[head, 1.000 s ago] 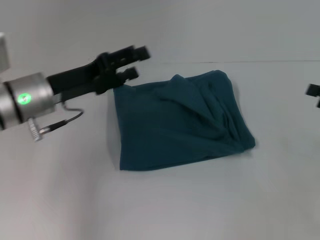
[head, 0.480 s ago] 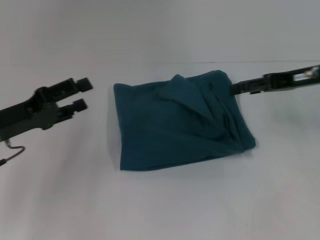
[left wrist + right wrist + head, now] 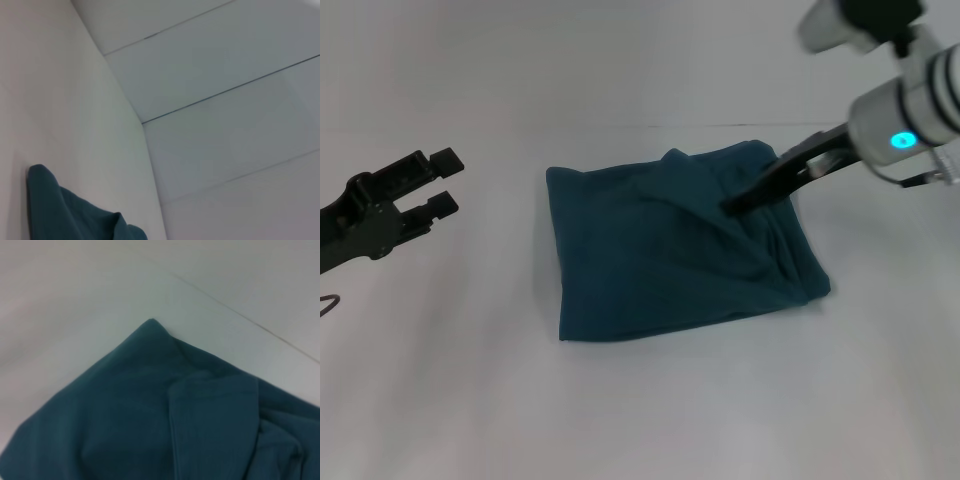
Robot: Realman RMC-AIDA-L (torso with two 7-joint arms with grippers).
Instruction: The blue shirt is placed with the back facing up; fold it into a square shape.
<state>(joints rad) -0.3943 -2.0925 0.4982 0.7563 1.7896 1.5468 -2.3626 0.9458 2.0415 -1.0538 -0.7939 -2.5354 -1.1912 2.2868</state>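
Right pincer [image 3: 732,207] hovers open above the blue shirt [image 3: 670,250] near its 1 o'clock corner; its tips grip no cloth. Shirt lies mid-desk [image 3: 620,410], already a rough square, long axis 9-to-3 o'clock, right edge rumpled. Step judged: final tidying. Next: flatten that bunched side. Left pincer [image 3: 442,181] parted, well apart at 9 o'clock.

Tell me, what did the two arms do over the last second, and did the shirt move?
The left gripper drew back from the blue shirt to the robot's left, fingers open and holding nothing. The right gripper came in from the right and now reaches over the shirt's creased right part. The shirt lay unmoved on the table.
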